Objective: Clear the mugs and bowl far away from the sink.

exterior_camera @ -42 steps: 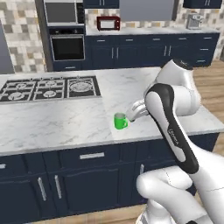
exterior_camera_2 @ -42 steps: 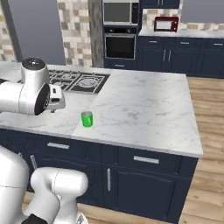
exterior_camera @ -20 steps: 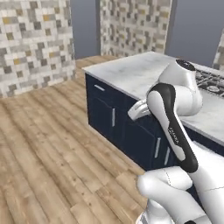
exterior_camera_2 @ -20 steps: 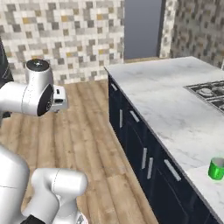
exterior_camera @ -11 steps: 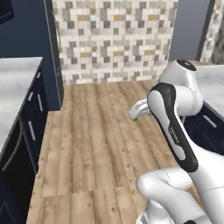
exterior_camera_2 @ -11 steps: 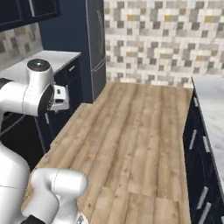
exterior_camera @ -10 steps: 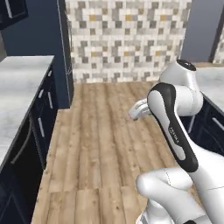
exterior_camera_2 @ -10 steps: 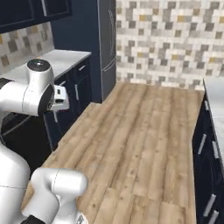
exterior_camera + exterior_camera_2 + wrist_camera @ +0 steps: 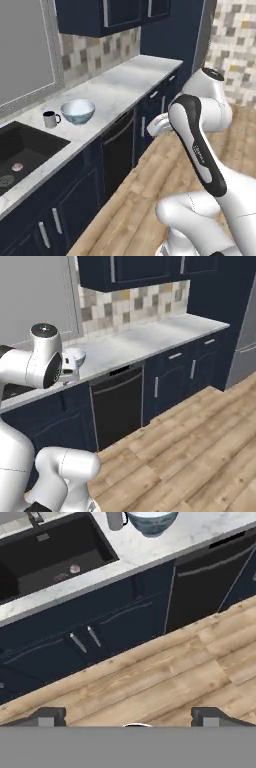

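Base swung round to sink (image 9: 20,150) counter (mug, bowl beside it); gripper (image 9: 127,716) wide open, empty.

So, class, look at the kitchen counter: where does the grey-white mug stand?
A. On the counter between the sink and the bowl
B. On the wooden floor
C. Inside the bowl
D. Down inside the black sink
A: the mug stands upright on the marble counter, with the sink on one side and the bowl on the other.

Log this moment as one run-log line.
hand: open, empty, over wood floor | grey-white mug: on counter beside bowl | sink: left of mug | stage: approaching counter
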